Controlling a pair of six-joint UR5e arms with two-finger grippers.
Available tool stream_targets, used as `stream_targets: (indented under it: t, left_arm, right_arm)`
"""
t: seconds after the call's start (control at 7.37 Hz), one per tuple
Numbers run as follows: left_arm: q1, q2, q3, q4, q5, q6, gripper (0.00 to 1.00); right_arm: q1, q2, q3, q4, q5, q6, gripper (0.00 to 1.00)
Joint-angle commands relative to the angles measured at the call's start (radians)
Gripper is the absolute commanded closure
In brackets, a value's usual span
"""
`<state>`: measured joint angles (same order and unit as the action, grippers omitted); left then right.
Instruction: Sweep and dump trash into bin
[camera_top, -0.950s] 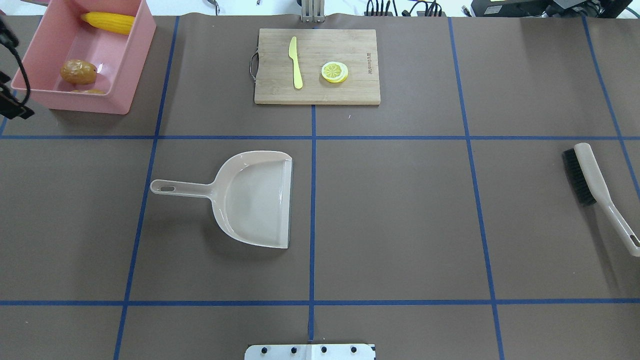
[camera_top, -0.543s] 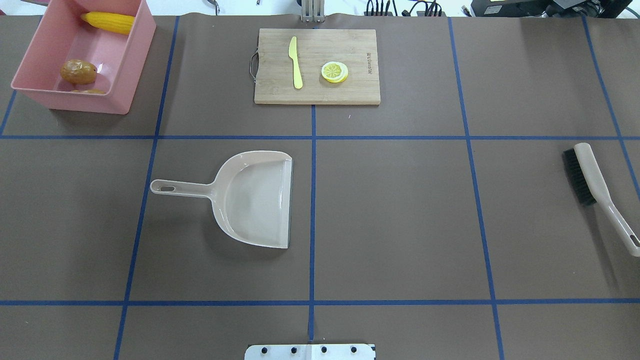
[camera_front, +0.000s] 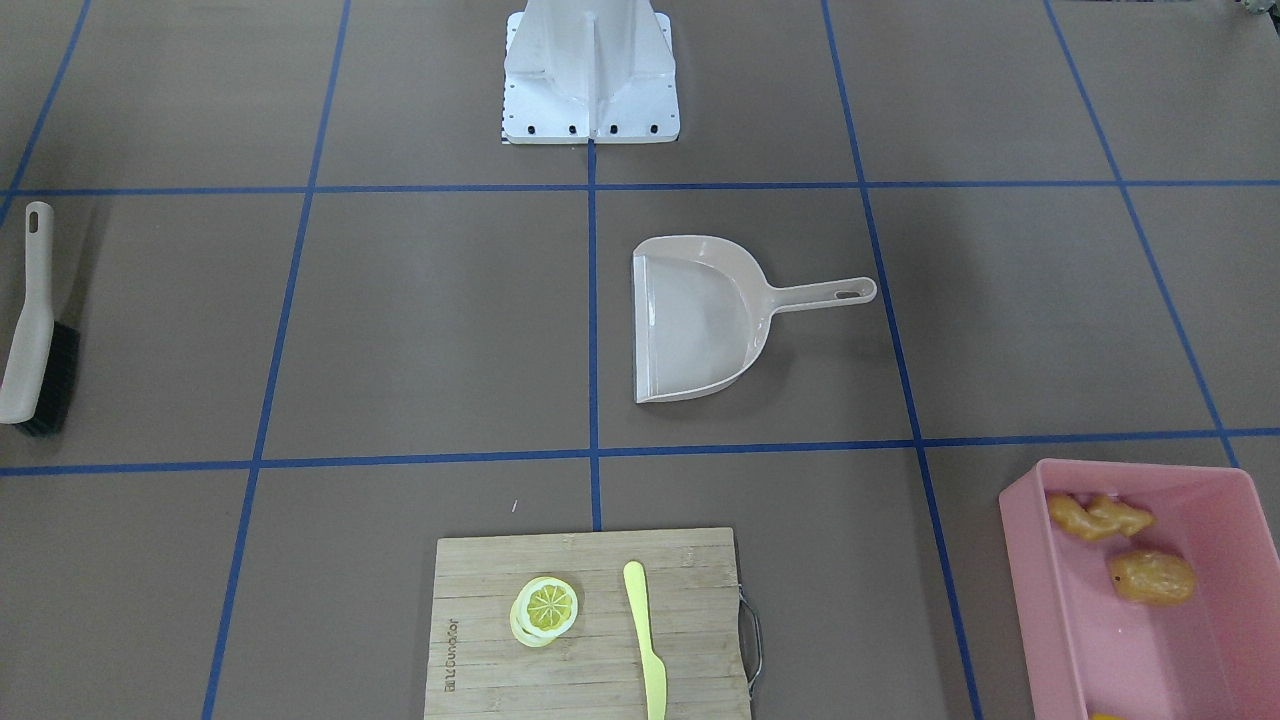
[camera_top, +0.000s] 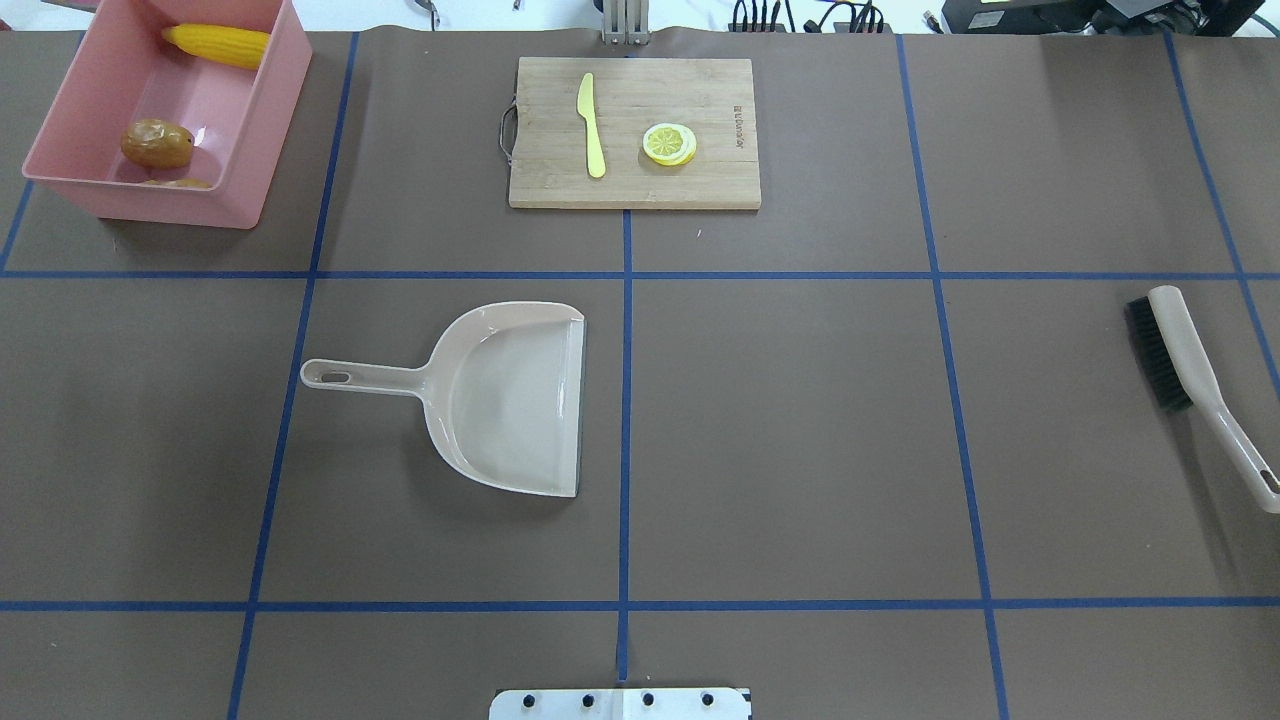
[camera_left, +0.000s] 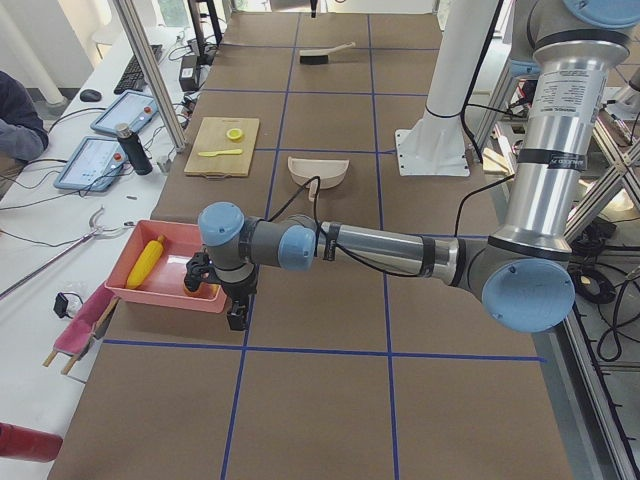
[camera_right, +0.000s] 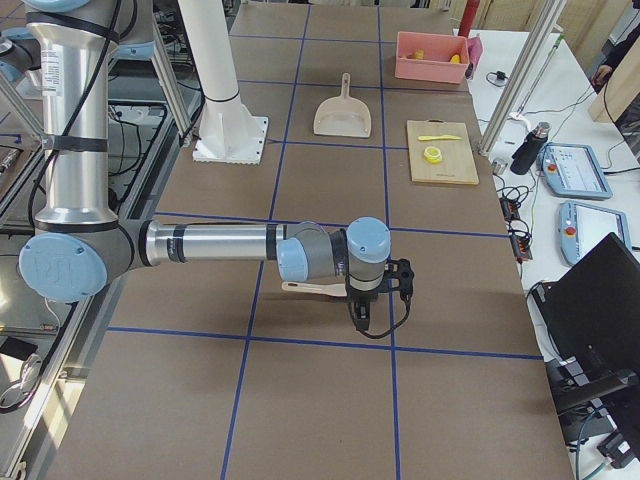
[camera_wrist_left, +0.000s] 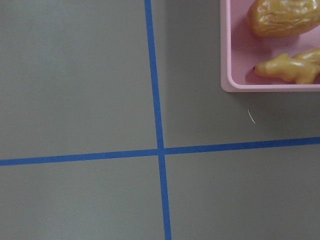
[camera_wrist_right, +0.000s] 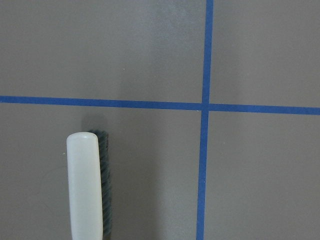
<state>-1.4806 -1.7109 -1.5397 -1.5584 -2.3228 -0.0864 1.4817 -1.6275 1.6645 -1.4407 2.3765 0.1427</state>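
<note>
The taped table (camera_top: 800, 450) carries the pink bin (camera_top: 160, 205) at 10 o'clock, holding the corn cob (camera_top: 217, 45), potato (camera_top: 157, 143) and ginger root (camera_front: 1098, 517). The cutting board (camera_top: 700, 100) at 12 bears a burnt-in brand, unreadable. The dustpan (camera_top: 510, 400) lies near centre and the brush (camera_top: 1180, 350) at 3. The left gripper (camera_left: 236, 318) hangs beside the bin and the right gripper (camera_right: 360, 316) above the brush; both grippers' fingers are spread.

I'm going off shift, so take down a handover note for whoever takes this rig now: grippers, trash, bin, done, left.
Left gripper beside the pink plastic tub, right gripper near the beige hand brush: both open.
Yellow corn cob, orange-brown potato lump and knobbly tan ginger root all lie in the tub.
Beige long-handled dustpan sits empty mid-table.
Left: apparently nothing to sweep.
</note>
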Motion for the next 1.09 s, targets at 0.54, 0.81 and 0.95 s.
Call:
stream_targets:
  t: [0.54,0.81,0.95]
  left_arm:
    - [-0.012,0.013,0.003,0.0,-0.058,-0.001,0.01]
    - [-0.018,0.014,-0.026,0.006,-0.053,-0.015,0.01]
    - [-0.036,0.025,-0.027,0.005,-0.053,-0.015,0.01]
  right_arm:
    - [0.003,-0.002,0.0,0.0,0.023,-0.002,0.0]
    - [0.006,-0.003,0.0,0.0,0.027,-0.002,0.0]
    - [0.006,-0.003,0.0,-0.001,0.027,-0.002,0.0]
